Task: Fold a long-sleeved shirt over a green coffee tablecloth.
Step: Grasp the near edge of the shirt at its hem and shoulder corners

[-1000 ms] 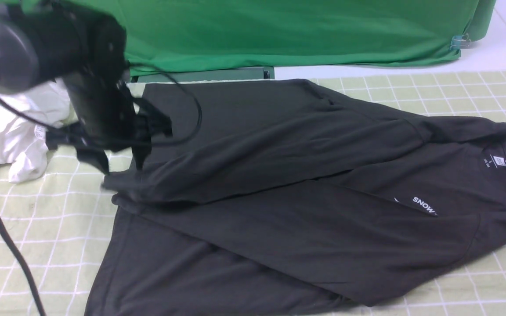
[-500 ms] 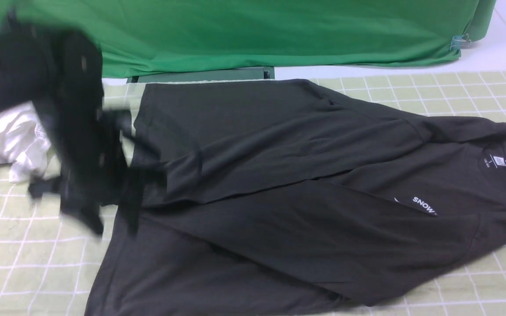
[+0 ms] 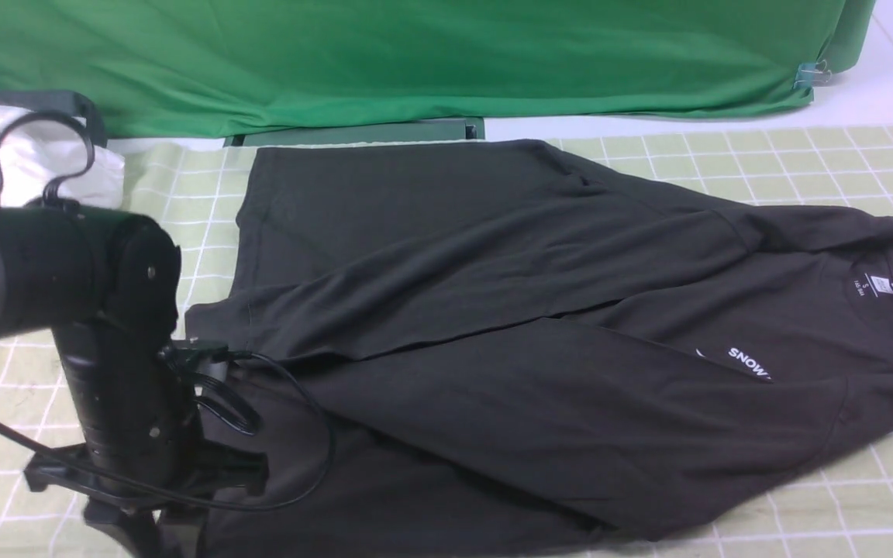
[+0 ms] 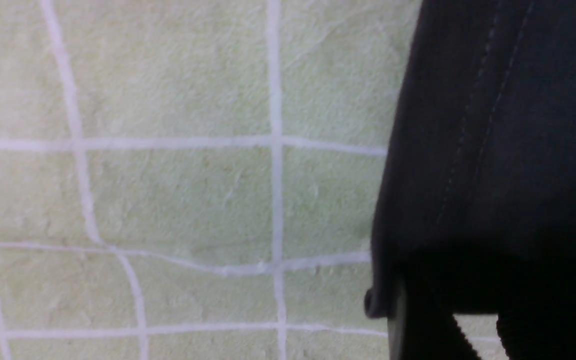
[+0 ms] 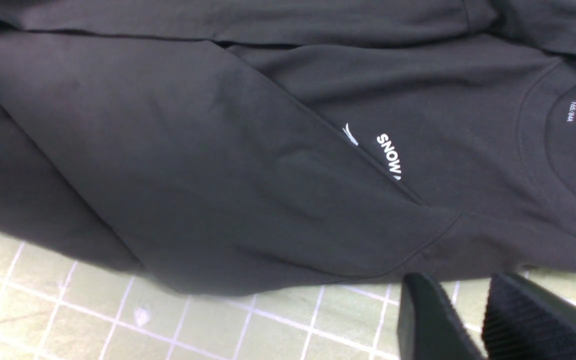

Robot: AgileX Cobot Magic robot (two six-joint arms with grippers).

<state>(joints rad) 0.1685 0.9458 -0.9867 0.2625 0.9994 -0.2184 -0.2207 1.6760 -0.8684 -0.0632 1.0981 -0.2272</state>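
— Fabric first: how did the long-sleeved shirt (image 3: 539,333) look likely to handle?

— Soft, light and limp, by my reading. It was a thin dark knit with no stiffness. It lay spread on the green coffee tablecloth (image 3: 803,163) with its sleeves laid across the body, and one fold covered part of the SNOW print (image 3: 749,363) just beside the neck label (image 3: 879,284). Lifted at a single point, it would probably sag and pull those layers askew.

— So where was the place to take hold?

— The stitched hem (image 4: 468,150), at the end farthest from the neck label. A doubled seam gives a pinch more to bite on than one loose layer, and a corner there would carry the whole edge over.

— Was the left gripper (image 4: 478,335) on it?

— It stood low at that far hem corner, and the hem's edge lay right at its fingertips. I could not tell whether the jaws had pinched the cloth or merely stood around it.

— And the right gripper (image 5: 473,305)?

— It hovered over bare tablecloth near the neck label, just off the shoulder edge and apart from the shirt. Its jaws were narrowly parted with nothing between them.

— Any hazard?

— The tablecloth was soft too, so a pinch made too low might well have gathered it along with the hem.
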